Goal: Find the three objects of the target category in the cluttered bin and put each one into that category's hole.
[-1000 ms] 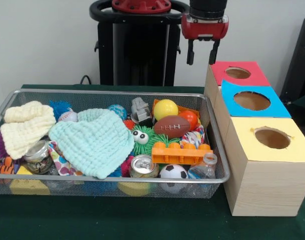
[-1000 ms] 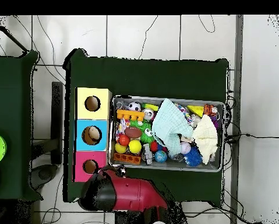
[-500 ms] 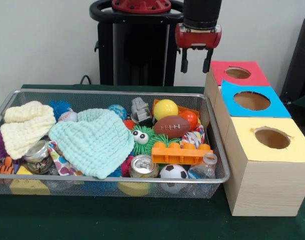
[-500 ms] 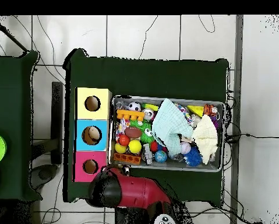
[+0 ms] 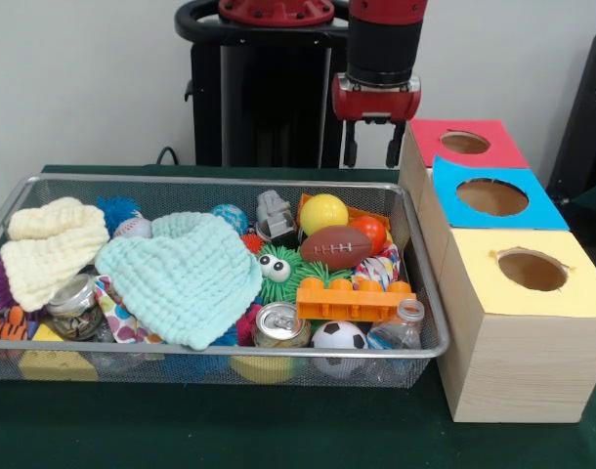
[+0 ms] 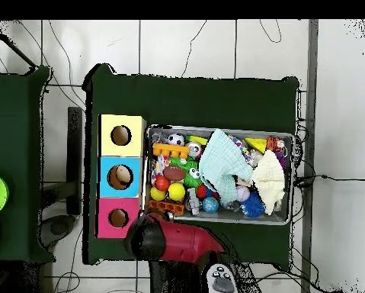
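The silver wire-mesh bin (image 5: pixel 210 180) is full of toys; it also shows in the overhead view (image 6: pixel 216 128). A white polka-dot fabric (image 5: pixel 117 319) peeks out at the bin's front left from under the mint waffle cloth (image 5: pixel 186 274). Other patterned fabric can be made out. The yellow-topped box's hole (image 5: pixel 532 269) is nearest the camera on the right, and it shows in the overhead view (image 6: pixel 121 136). My gripper (image 5: pixel 372 156) is open and empty. It hangs above the bin's far right rim, beside the red-topped box. In the overhead view the red arm (image 6: pixel 177 243) hides it.
The red-topped box (image 5: pixel 464 143) and the blue-topped box (image 5: pixel 491 197) stand behind the yellow one. A cream waffle cloth (image 5: pixel 49 249) lies at the bin's left. A football (image 5: pixel 335 246), an orange brick (image 5: pixel 355 299) and a can (image 5: pixel 280 324) fill the right half.
In the front view my gripper has moved left and lower, from above the red-topped box to the bin's far right rim. It stays open. The things in the bin have not moved.
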Controlling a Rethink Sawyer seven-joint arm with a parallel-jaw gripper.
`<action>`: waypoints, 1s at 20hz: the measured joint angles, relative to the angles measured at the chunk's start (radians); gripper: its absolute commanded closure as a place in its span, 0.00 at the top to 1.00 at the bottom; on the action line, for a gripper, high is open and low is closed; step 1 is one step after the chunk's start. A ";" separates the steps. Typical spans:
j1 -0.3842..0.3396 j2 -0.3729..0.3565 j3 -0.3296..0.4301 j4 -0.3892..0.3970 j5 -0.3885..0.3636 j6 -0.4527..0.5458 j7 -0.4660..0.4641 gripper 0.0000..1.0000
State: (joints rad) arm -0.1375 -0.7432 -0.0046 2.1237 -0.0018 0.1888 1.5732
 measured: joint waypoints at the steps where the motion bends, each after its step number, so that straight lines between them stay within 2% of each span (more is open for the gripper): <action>1: 0.000 0.005 0.000 -0.003 0.000 -0.001 0.000 1.00; 8: 0.005 0.054 -0.002 -0.030 0.000 -0.006 0.000 1.00; 20: 0.068 0.158 -0.036 -0.147 0.000 -0.004 0.000 1.00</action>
State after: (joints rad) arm -0.0691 -0.5855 -0.0405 1.9764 -0.0018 0.1849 1.5732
